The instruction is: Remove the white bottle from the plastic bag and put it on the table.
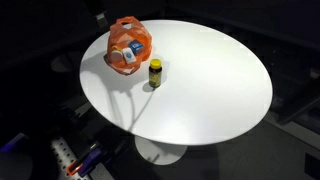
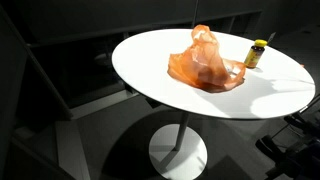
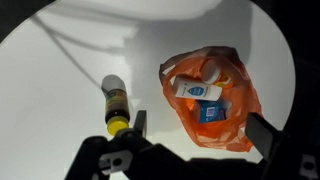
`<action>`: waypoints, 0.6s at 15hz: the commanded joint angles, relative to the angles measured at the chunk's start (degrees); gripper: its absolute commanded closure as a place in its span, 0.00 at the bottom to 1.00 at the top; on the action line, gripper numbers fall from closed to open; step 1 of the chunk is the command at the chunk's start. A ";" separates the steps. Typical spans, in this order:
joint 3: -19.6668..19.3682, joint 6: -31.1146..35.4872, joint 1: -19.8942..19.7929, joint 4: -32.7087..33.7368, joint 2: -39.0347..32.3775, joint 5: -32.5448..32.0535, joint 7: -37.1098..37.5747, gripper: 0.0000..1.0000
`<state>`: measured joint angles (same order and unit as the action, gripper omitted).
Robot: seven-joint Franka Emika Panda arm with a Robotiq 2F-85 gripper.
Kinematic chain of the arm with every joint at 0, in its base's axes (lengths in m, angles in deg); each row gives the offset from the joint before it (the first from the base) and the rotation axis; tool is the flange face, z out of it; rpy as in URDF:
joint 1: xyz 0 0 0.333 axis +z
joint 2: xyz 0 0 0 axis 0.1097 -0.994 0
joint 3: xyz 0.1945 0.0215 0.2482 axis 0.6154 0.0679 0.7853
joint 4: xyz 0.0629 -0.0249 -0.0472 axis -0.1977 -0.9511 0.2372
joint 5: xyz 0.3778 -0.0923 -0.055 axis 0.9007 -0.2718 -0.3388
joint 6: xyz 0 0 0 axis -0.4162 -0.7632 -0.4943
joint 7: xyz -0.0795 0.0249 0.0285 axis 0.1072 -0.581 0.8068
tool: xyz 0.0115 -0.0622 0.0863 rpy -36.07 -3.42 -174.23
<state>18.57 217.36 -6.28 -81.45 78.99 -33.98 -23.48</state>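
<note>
While I look down through the wrist view, the gripper (image 3: 200, 130) hangs above the table (image 3: 60, 90) with its jaws spread wide and nothing between them, one dark finger (image 3: 140, 122) near the small bottle and the other well above the bag, seen at its right edge. The orange plastic bag (image 3: 215, 100) lies crumpled on the round white tabletop, and the white bottle (image 3: 197, 90) with its blue label sits inside it, on its side, beside a second blue-marked item (image 3: 210, 113) I cannot identify. Whether I see them through the thin plastic or through the bag's mouth, I cannot tell. A dark bottle with a yellow cap (image 3: 114, 103) stands just beside the bag, apart from it. In both exterior views the bag (image 1: 130, 42) (image 2: 205, 62) sits toward one edge of the table (image 1: 200, 90) (image 2: 150, 55), with the yellow-capped bottle (image 1: 155, 71) (image 2: 256, 53) upright next to it. The white bottle (image 1: 127, 59) shows faintly within the bag in an exterior view.
</note>
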 commanded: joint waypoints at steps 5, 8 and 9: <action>0.53 -1.05 -0.54 2.27 -3.16 0.18 0.58 0.00; 0.69 -0.87 -0.10 4.30 -6.62 0.56 0.70 0.00; 0.85 -0.78 0.08 5.11 -8.09 0.67 0.76 0.00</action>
<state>18.77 217.32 -6.34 -80.23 75.84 -33.98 -23.48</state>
